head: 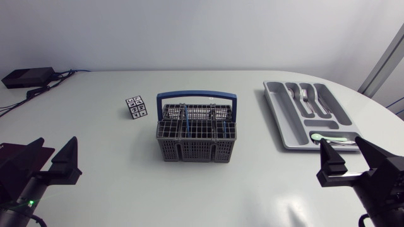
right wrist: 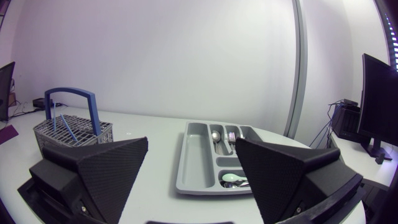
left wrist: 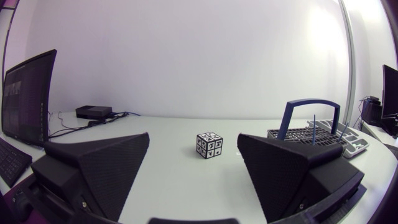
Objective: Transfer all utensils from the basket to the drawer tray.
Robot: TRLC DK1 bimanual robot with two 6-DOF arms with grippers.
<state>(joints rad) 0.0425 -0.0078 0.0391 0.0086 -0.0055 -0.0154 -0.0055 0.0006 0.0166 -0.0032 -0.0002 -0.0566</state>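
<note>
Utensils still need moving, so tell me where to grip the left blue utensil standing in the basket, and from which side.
Grip the blue utensil by its upper end, which pokes above the rim of the basket, and come straight down from above. It stands roughly upright, and the grid walls likely block a side approach. Stay clear of the carry handle arching overhead.

The grey mesh basket [head: 189, 151] with a blue handle [head: 196, 96] stands upright in the middle of the table, and thin blue utensils [head: 187, 120] stand in it. The grey drawer tray [head: 276, 116] lies flat at about 3 o'clock from it, well apart. It holds a spoon [right wrist: 214, 134] and a fork [right wrist: 231, 135] in the long compartments and a pale green piece [head: 328, 137] in the cross compartment.
</note>
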